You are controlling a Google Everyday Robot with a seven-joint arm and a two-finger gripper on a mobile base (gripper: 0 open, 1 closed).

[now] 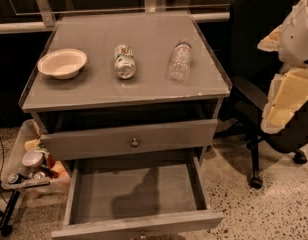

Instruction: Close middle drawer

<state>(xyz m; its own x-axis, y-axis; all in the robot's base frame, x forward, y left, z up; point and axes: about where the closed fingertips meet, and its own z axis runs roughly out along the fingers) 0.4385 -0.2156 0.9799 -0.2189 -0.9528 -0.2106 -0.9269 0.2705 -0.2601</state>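
Observation:
The middle drawer (136, 191) is pulled far out toward me. Its bare grey inside shows, and its low front panel (139, 225) is at the bottom edge with a small round knob (142, 235). Above it, the taller-fronted top drawer (129, 140) with a like knob (134, 142) stands slightly out from the cabinet. My gripper (278, 115) hangs at the right edge, white and cream coloured, raised beside the cabinet and well to the right of the open drawer. It touches nothing.
On the cabinet top (94, 91) are a paper bowl (62, 63), a can lying down (124, 61) and a clear plastic bottle lying down (180, 60). A black office chair (254, 89) stands to the right. A tray of clutter (29, 164) stands low on the left.

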